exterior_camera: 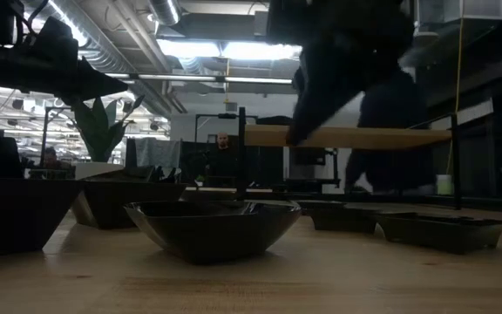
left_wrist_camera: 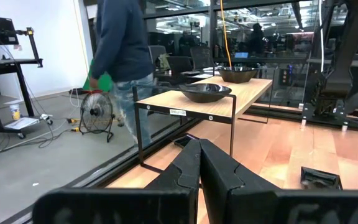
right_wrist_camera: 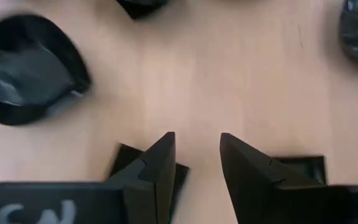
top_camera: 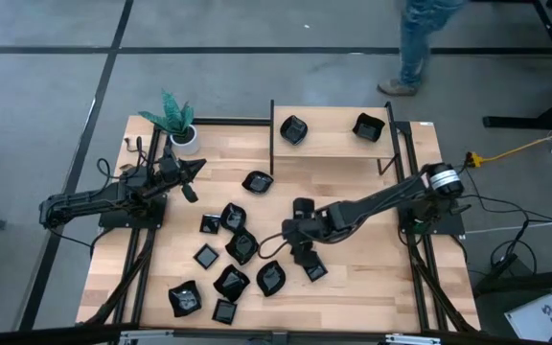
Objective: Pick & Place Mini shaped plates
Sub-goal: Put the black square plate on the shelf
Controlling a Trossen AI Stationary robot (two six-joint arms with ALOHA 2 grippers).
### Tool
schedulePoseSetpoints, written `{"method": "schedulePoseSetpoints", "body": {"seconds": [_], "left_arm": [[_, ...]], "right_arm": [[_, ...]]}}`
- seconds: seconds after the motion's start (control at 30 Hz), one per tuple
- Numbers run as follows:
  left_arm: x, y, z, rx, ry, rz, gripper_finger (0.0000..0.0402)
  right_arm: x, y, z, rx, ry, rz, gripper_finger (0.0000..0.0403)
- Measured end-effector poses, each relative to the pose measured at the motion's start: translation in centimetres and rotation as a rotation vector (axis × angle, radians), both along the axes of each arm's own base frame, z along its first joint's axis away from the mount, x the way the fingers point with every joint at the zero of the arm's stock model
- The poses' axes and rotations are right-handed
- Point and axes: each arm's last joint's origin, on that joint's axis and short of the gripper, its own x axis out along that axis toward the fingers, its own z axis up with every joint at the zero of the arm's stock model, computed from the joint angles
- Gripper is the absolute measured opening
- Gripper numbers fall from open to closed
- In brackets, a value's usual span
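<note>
A pale planked wooden table [top_camera: 372, 278] with a black metal frame stands on a grey concrete floor [top_camera: 46, 86]; beyond its far edge a person in blue jeans [top_camera: 418, 43] walks past; a low wooden shelf on thin black legs [top_camera: 333, 144] sits at the table's far side, bearing two of the small glossy black dishes [top_camera: 294, 128]; the rest, square, leaf-like and rounded, lie scattered flat over the table's middle and near part [top_camera: 232, 282], their long axes pointing every way; a white pot with a green plant [top_camera: 184, 137] stands at the far left; the left gripper [top_camera: 195, 169] waits beside it, fingers pressed together and empty; the right gripper [right_wrist_camera: 196, 163] hangs over bare wood among the dishes, fingers parted, holding nothing.
</note>
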Motion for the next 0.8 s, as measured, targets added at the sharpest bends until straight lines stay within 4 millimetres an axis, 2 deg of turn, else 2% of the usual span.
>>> {"method": "schedulePoseSetpoints", "body": {"seconds": [0.27,0.43,0.57,0.8], "left_arm": [[0.0,0.0,0.0,0.0,0.0,0.0,0.0004],[0.0,0.0,0.0,0.0,0.0,0.0,0.0004],[0.0,0.0,0.0,0.0,0.0,0.0,0.0004],[0.0,0.0,0.0,0.0,0.0,0.0,0.0004]], "right_arm": [[0.2,-1.1,-3.2,-0.08,0.164,-0.033,0.0126],[0.5,-2.3,-4.5,-0.091,0.215,-0.066,0.0126],[0.8,-3.1,-5.2,-0.093,0.236,-0.088,0.0126],[0.8,-3.6,-5.3,-0.093,0.242,-0.102,0.0126]]}}
